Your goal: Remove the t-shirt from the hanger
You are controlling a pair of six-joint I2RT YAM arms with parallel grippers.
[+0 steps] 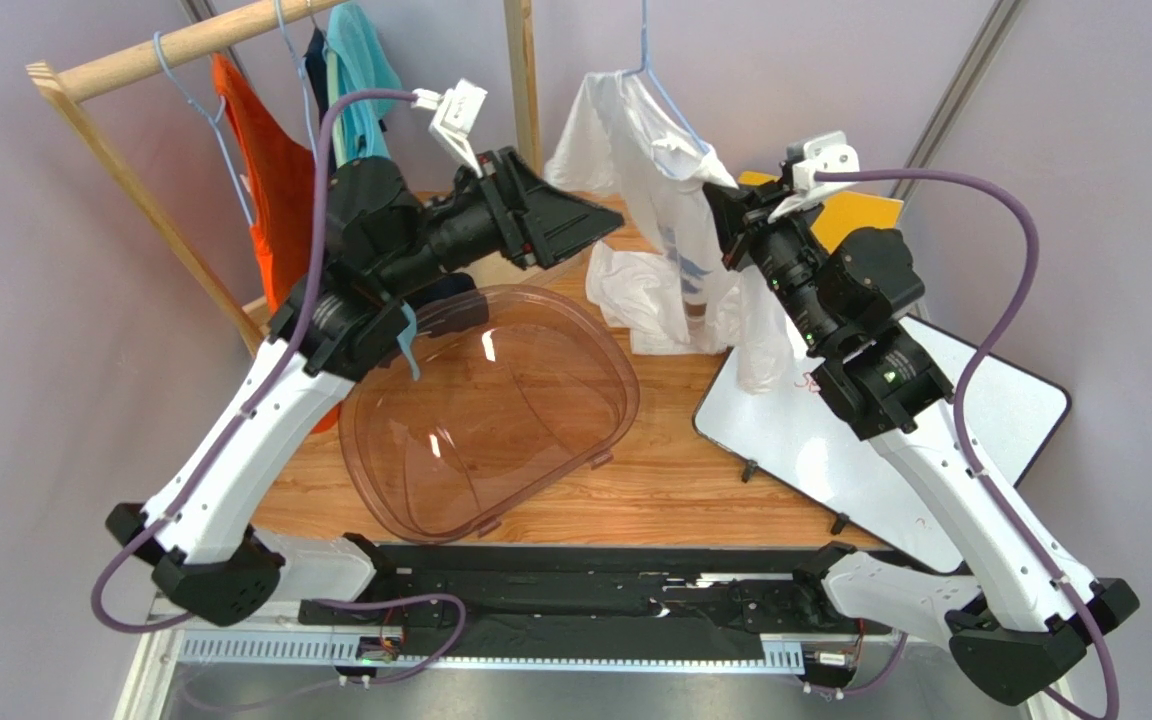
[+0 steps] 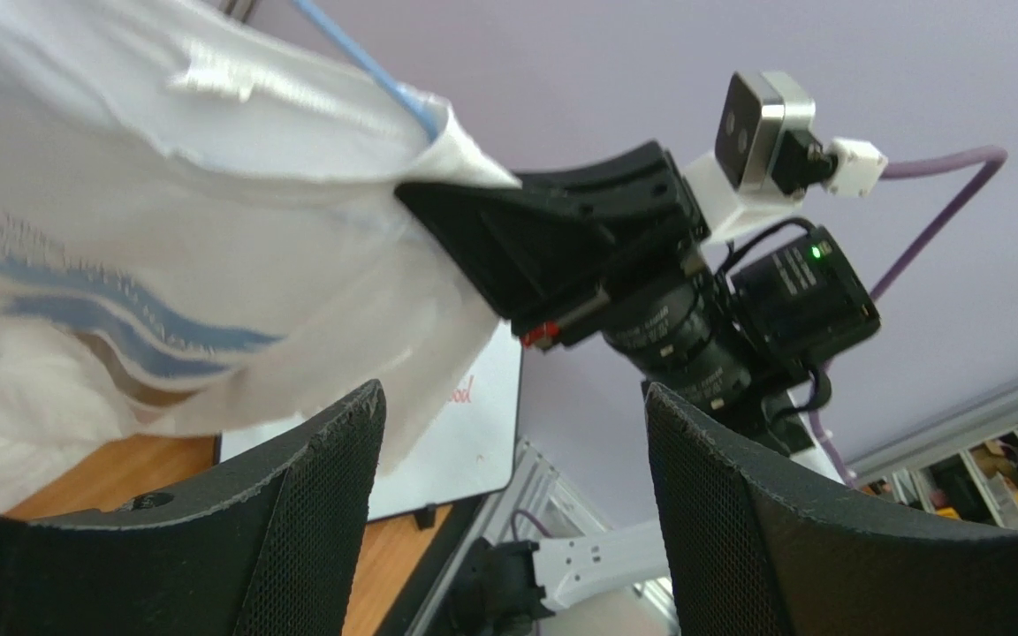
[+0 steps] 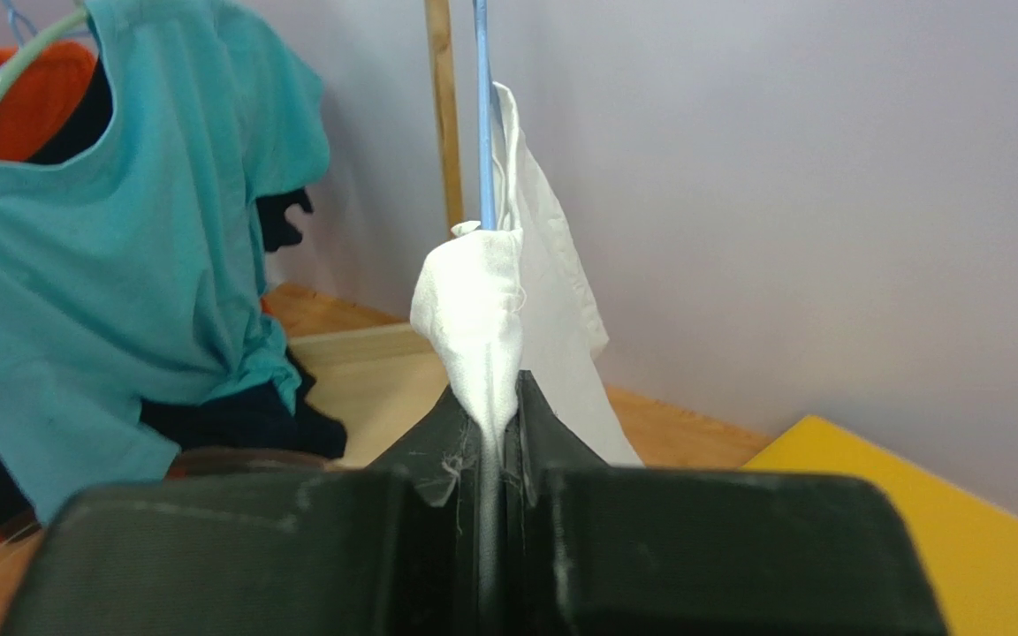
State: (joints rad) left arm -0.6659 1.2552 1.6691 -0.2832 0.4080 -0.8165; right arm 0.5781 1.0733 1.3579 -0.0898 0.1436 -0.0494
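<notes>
A white t-shirt point(image 1: 642, 165) with a blue and brown print hangs on a light-blue wire hanger point(image 1: 657, 83) at the back middle. My right gripper point(image 1: 725, 203) is shut on a fold of the white shirt's right shoulder; in the right wrist view the cloth point(image 3: 481, 312) is pinched between the jaws, with the hanger wire point(image 3: 481, 106) rising above. My left gripper point(image 1: 605, 222) is open and empty just left of the shirt. In the left wrist view the shirt point(image 2: 143, 265) and the hanger wire point(image 2: 368, 73) show beyond the open fingers point(image 2: 329, 517).
A clear brown plastic tub point(image 1: 492, 413) sits on the wooden table point(image 1: 672, 450). A wooden rack point(image 1: 162, 53) at the back left holds orange point(image 1: 274, 165), teal point(image 1: 357, 75) and dark garments. A whiteboard point(image 1: 868, 435) and a yellow board point(image 1: 853, 210) lie at the right.
</notes>
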